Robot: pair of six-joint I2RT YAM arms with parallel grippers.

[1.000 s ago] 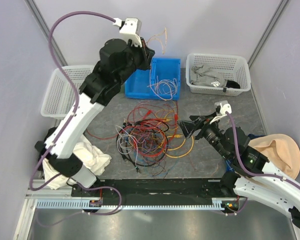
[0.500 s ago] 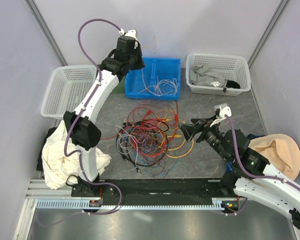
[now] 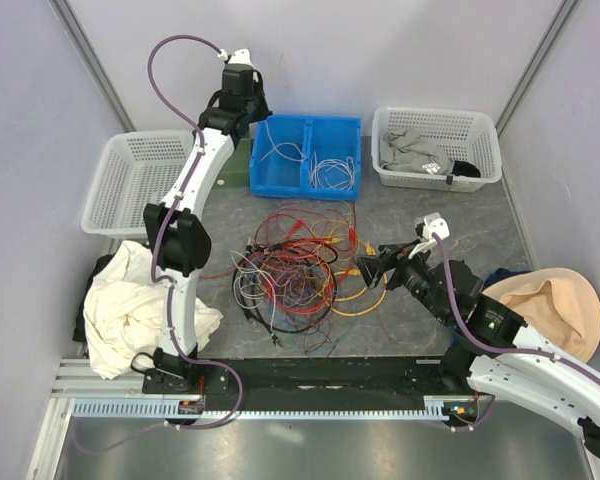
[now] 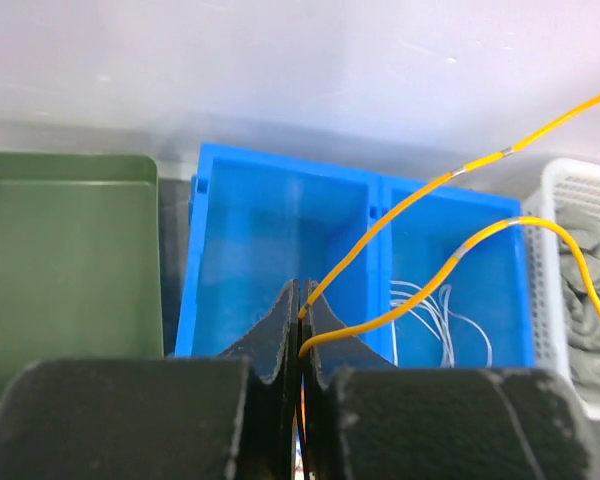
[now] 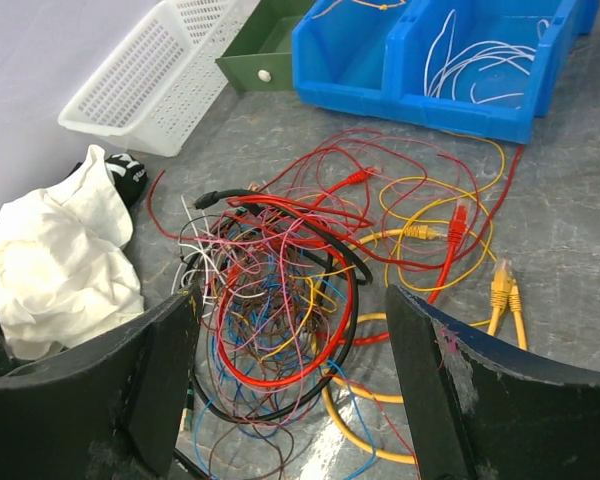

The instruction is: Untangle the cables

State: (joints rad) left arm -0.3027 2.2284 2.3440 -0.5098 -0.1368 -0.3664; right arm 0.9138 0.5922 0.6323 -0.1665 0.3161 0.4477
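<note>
The cables (image 3: 290,270) lie in a tangled heap of red, orange, yellow, blue, black and white wires at the table's middle, also in the right wrist view (image 5: 280,300). My right gripper (image 3: 365,265) is open at the heap's right edge, and its fingers straddle the tangle (image 5: 292,300) without touching it. My left gripper (image 3: 252,112) is over the back left corner of the blue bin (image 3: 280,187), shut (image 4: 302,292) on a thin orange wire (image 4: 420,195). That wire trails off to the right above the bin. White wires (image 3: 330,172) lie in the bin's right compartment.
An empty white basket (image 3: 130,180) stands at the left, with a green tray (image 3: 237,165) beside the bin. At the back right is a white basket (image 3: 485,130) holding cloth. A white cloth (image 3: 140,310) lies front left and a tan cap (image 3: 555,305) at the right.
My left arm has come down from high above the bin to its back left corner, still gripping the thin wire. My right gripper has dipped a little.
</note>
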